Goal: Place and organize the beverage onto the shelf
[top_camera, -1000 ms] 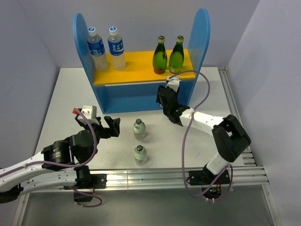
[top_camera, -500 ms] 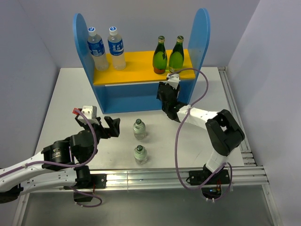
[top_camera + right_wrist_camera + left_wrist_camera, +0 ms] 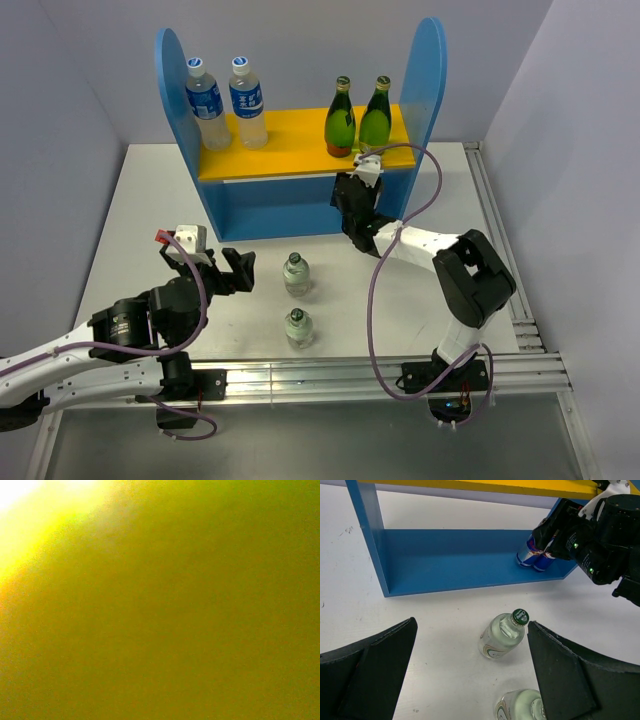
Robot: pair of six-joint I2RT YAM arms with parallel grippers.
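The blue shelf has a yellow upper board bearing two water bottles and two green bottles. Two small clear bottles with green caps stand on the table in front, one nearer the shelf and one nearer me. My left gripper is open and empty, left of them. My right gripper reaches into the lower tier, right over two blue-silver cans. Its jaws are hidden, and the right wrist view is only yellow-green blur.
The lower tier is bare left of the cans. In the left wrist view the nearer-shelf clear bottle lies between my open fingers, and the other is at the bottom edge. A metal rail runs along the table's right side.
My right gripper has moved a little further into the shelf's lower tier at its right end. The left arm and the bottles have not moved.
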